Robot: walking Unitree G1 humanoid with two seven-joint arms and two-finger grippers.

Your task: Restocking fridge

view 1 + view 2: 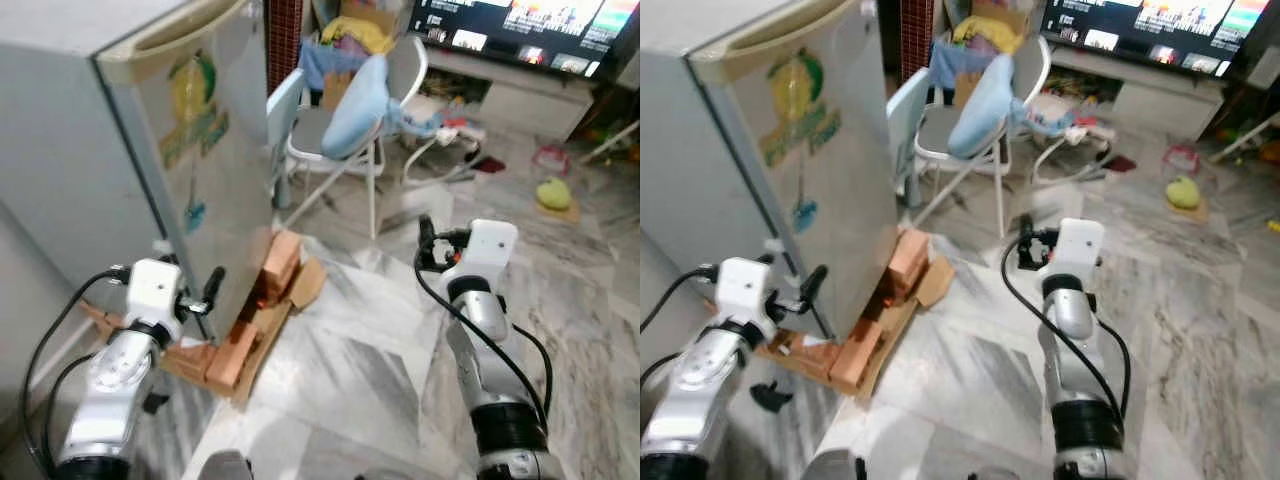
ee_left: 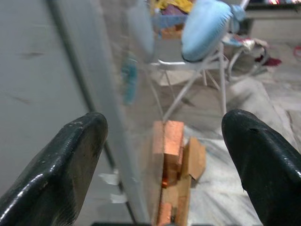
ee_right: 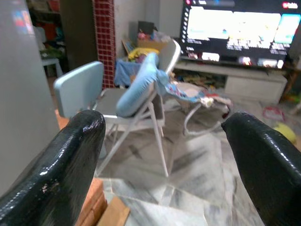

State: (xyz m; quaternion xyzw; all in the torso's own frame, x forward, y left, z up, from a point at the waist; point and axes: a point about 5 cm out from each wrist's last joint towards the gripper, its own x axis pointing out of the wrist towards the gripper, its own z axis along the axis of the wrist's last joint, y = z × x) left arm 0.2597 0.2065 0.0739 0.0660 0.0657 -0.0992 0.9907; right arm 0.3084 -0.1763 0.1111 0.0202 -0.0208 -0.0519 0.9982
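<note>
Before the closed fridge (image 1: pixel 150 150), left gripper (image 1: pixel 200 296) at its door edge — seemingly untouching, right gripper (image 1: pixel 424 243) raised, both spread wide.

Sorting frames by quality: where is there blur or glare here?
Left wrist view: the fridge edge and the chair are soft, but the near black fingers are fairly sharp. Right wrist view: the television screen is blown out. Both eye views: slightly soft, evenly lit, no hard shadows.
</note>
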